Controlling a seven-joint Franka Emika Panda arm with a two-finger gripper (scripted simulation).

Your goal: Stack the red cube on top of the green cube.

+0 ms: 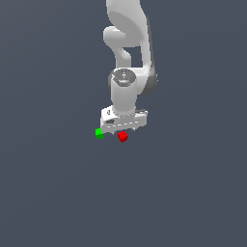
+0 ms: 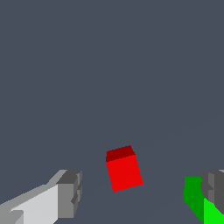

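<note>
In the exterior view, from left to right, the green cube (image 1: pixel 99 133) rests on the counter (image 1: pixel 58 193), and the red cube (image 1: pixel 122 136) rests just beside it toward the exterior view's right. The two cubes are near each other but apart. The gripper (image 1: pixel 121 129) hangs low over both, directly above and slightly behind the red cube.

In the wrist view, the jaws stand apart. One finger (image 2: pixel 70 192) lies to one side of the red cube (image 2: pixel 124 169). The other finger (image 2: pixel 213 186) sits in front of the green cube (image 2: pixel 194 197) and partly hides it. The red cube lies in the gap between the fingers, rotated relative to them, and touches neither. Nothing is held.

Step in hand, as judged: approach and alignment for the grasp of the red cube. The stack is not yet made.

The next move calls for:
- descent until the fingers bracket the red cube;
- clearance from the green cube, since one finger appears close to it and may nudge it;
- closure of the jaws on the red cube, with allowance for its rotation.

Containers: none is visible in either view.
</note>
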